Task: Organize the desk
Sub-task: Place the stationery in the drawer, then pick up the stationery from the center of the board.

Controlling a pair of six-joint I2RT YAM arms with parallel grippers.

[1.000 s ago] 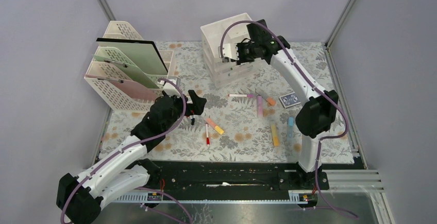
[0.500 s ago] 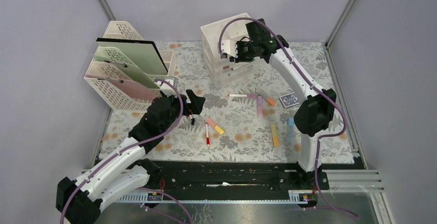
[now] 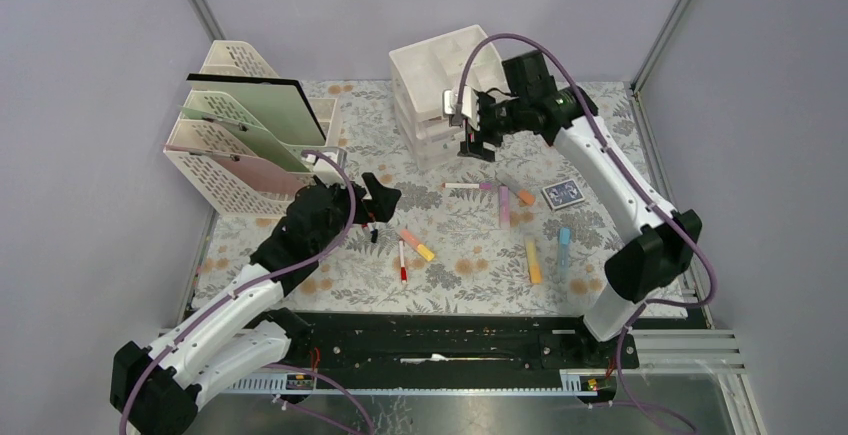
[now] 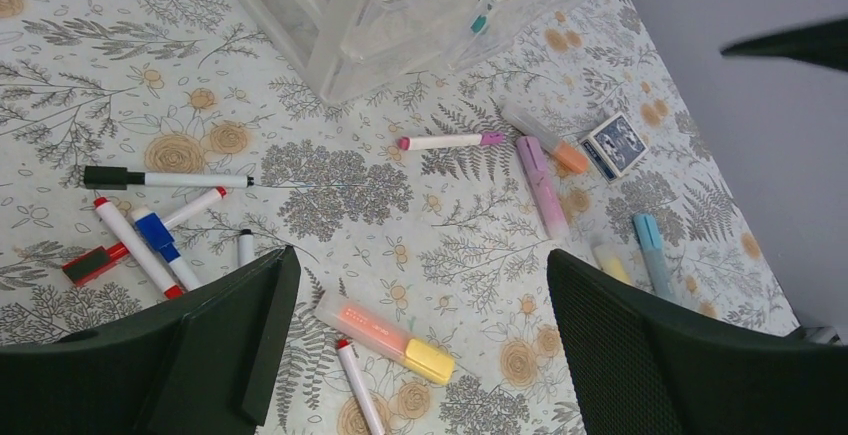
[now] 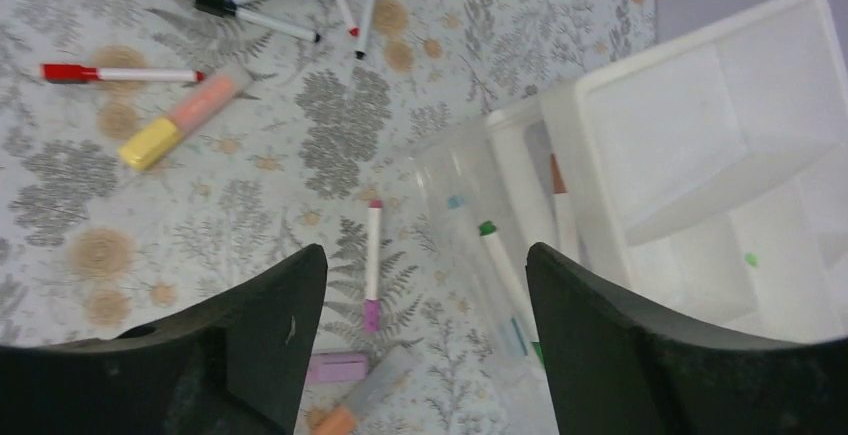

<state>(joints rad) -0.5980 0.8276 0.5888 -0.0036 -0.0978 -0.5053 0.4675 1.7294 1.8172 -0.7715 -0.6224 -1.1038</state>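
Observation:
The desk [image 3: 470,275] wears a pale fern-print cloth strewn with pens. My left gripper [image 3: 378,200] [image 4: 420,285] hangs open above an orange highlighter with a yellow cap [image 4: 385,337] and a red-tipped marker [image 4: 360,385], touching neither. My right gripper [image 3: 478,135] [image 5: 425,275] is open and empty, hovering at the front of the white drawer unit [image 3: 440,105], whose clear drawer [image 5: 480,205] stands pulled out with a green-tipped marker [image 5: 505,260] inside. Below it lies a pink-capped marker [image 5: 372,265].
A cream file rack [image 3: 250,145] holding folders stands at the back left. A purple highlighter [image 3: 503,205], yellow highlighter [image 3: 532,258], blue highlighter [image 3: 564,245] and a card box [image 3: 562,193] lie centre right. Several markers [image 4: 150,240] cluster by the left gripper.
My right gripper has opened and drawn back from the drawer unit toward the front of the desk, its elbow swinging outward. The left arm has stayed put.

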